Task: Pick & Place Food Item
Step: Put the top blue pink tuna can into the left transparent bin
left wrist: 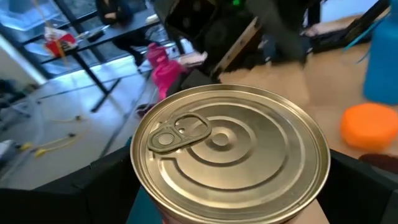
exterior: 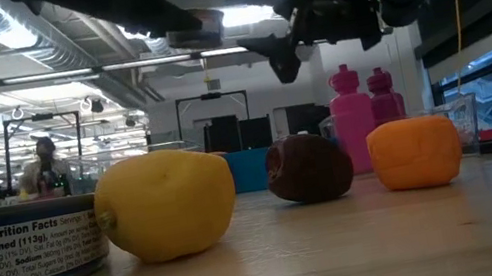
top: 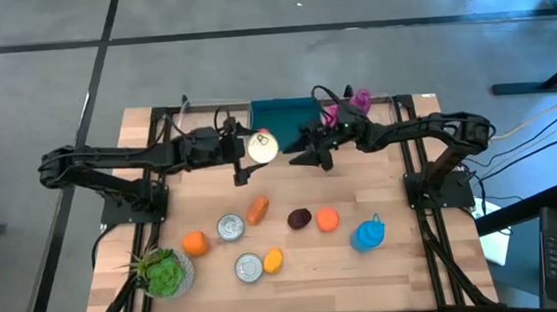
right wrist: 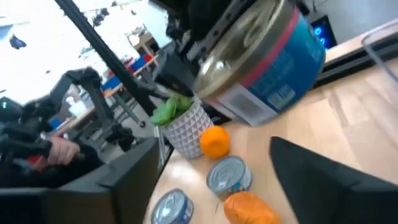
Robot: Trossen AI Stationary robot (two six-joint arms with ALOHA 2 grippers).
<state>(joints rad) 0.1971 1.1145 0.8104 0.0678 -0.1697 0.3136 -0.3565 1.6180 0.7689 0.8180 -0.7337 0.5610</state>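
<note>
A tin can (top: 262, 146) with a blue and pink label hangs in the air over the far middle of the table, and my left gripper (top: 247, 153) is shut on it. Its gold pull-tab lid (left wrist: 230, 149) fills the left wrist view. The can (right wrist: 261, 59) also shows in the right wrist view, tilted and well above the wood. My right gripper (top: 305, 156) stands open just to the right of the can, its fingers (right wrist: 323, 180) wide apart with nothing between them. My left gripper holds the can by its side wall (left wrist: 148, 202), one finger (left wrist: 106, 186) on either side, just below the lid's rim. The fingers come about level from the table's left. The can is lifted clear of the table and tilted, its lid turned toward the wrist.
On the near half of the table lie two more cans (top: 229, 227) (top: 249, 267), oranges (top: 195, 243) (top: 327, 218), a carrot (top: 257, 211), a dark plum (top: 300, 218), a lemon (top: 273, 261), a blue bottle (top: 369, 234) and a potted plant (top: 164, 272). A teal bin (top: 280, 112) and pink bottles (top: 358, 99) stand at the far edge.
</note>
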